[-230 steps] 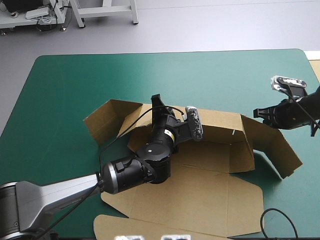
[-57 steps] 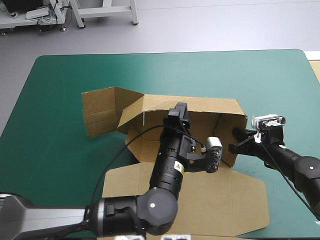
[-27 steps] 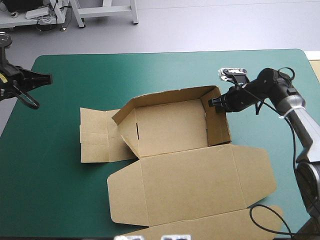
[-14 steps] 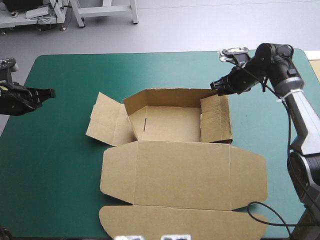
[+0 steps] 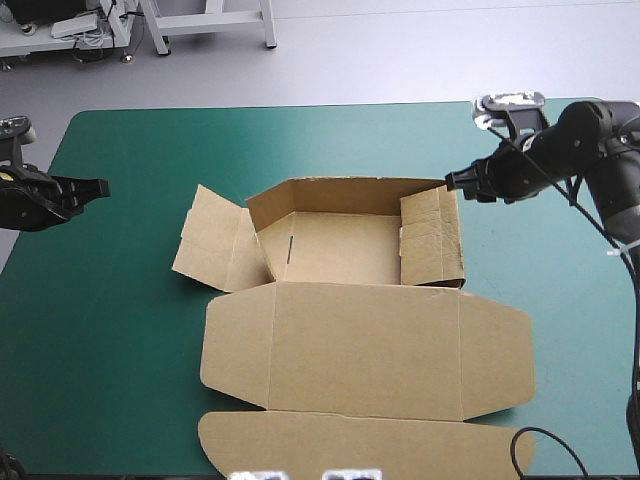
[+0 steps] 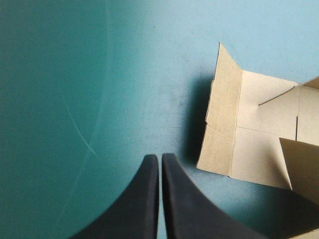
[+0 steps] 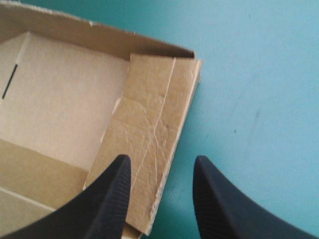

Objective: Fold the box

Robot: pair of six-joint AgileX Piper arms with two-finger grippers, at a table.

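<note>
Since just before, the right gripper is drawn back toward the table's right edge, off the right flap to a spot just beside the far right corner of the box. No other change is seen; the box and the left gripper are placed as before.

The box is set at the middle of the table, an open tray. Its back wall is raised. The right flap is folded inward over the floor. The left flap is splayed outward onto the teal-green cover. The lid is laid flat toward the near edge, and its rounded end is carried close to that edge.

In the right wrist view, the right gripper is partly open and grips nothing; one finger is seen over the flap's outer edge, the other over bare cover.

The left gripper is clenched on nothing, its fingers pressed together. It is held at the table's left edge, well apart from the left flap.

Wide bare cover is left along the far edge and on both sides.
</note>
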